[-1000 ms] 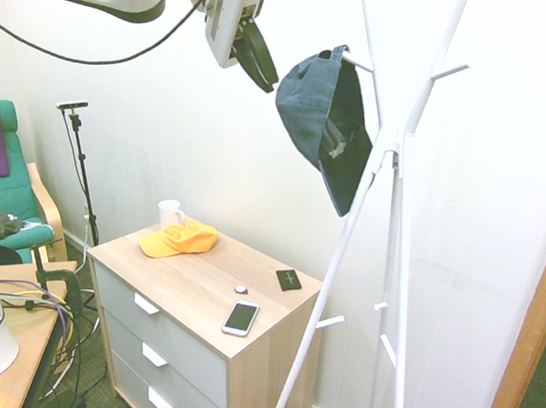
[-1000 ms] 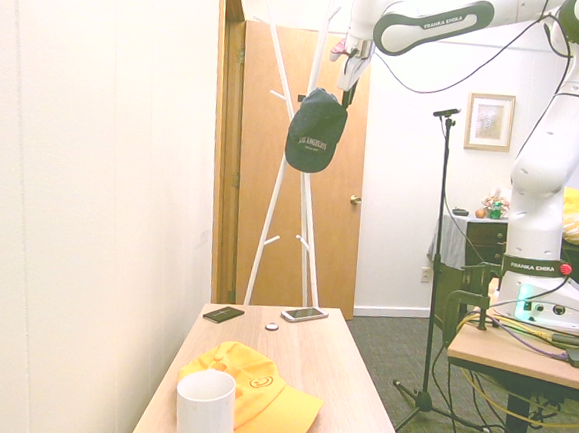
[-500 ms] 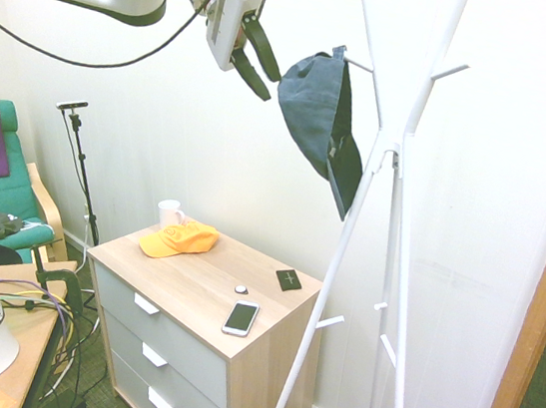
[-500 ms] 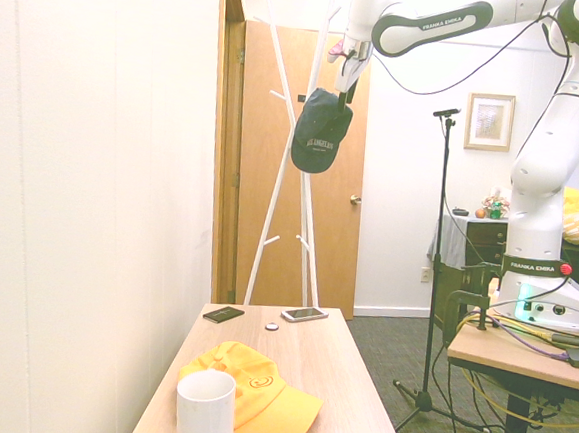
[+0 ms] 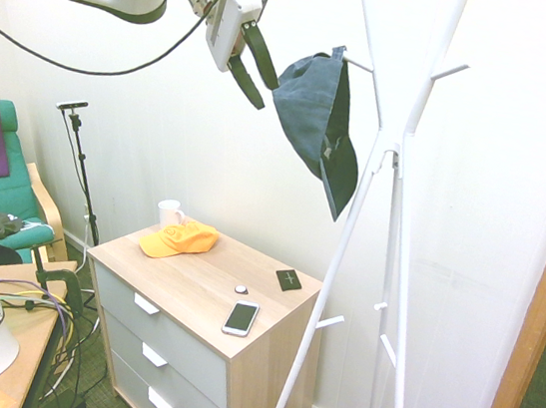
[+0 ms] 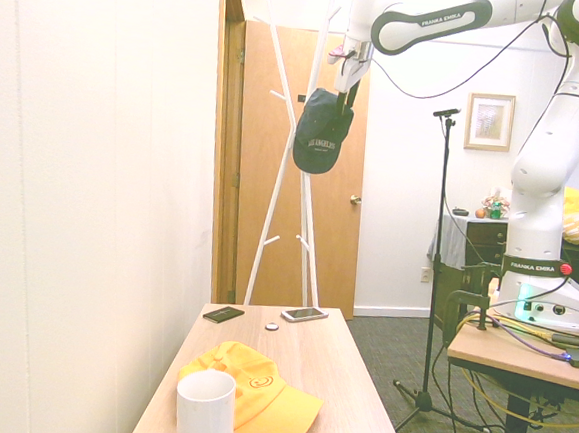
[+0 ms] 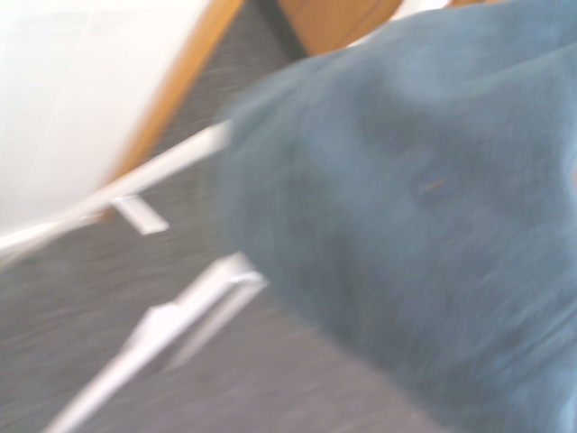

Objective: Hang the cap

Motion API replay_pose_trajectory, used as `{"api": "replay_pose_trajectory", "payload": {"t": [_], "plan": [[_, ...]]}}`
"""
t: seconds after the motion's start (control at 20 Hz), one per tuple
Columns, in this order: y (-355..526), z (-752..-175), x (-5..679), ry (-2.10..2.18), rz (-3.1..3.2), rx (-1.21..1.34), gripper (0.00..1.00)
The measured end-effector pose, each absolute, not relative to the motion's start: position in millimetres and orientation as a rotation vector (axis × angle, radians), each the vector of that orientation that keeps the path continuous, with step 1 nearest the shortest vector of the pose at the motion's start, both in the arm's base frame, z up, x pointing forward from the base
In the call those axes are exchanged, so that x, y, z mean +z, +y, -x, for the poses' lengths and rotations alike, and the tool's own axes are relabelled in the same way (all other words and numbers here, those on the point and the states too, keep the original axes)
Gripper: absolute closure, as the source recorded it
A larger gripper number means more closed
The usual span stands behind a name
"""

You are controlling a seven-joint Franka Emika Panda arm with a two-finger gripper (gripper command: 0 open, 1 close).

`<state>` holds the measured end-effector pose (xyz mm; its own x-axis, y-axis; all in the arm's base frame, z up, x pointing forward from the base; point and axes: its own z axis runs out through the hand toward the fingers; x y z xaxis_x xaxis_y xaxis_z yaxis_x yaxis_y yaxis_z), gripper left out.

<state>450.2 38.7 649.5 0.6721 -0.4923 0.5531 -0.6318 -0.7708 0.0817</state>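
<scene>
The pincer [image 5: 259, 95] is spread, its two fingers parted with nothing pinched between them; the cap [image 5: 311, 108] is just beyond the fingertips, very near them, though you cannot tell whether a fingertip touches the cloth

The cap hangs by its back edge from an upper peg [image 5: 358, 64] of the rack [image 5: 400, 211], crown toward the pincer and brim pointing down along the near pole; in the second exterior view its white lettering [image 6: 322, 145] faces out

Status of your task: placement on the peg appears done, and so does release; what is left, as judged from this position, is to clear the pincer from the cap and confirm that the cap bears its own weight

Back the pincer straight away from the peg, slowly; a fingertip that catches the crown could drag the cap off, as the peg is short and seems to hold it only by the rear strap or edge

Leave the yellow cap [image 5: 180, 240] as it lies, on the dresser [image 5: 259, 348] well below the pincer, beside the mug [image 5: 170, 213]; it needs no action from you
</scene>
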Motion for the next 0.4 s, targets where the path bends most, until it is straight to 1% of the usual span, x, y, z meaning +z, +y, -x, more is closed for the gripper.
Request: {"api": "replay_pose_trajectory", "payload": {"t": [0.4], "plan": [[67, -424, 662, -0.997, -3.03, 0.249, 0.0]]}}
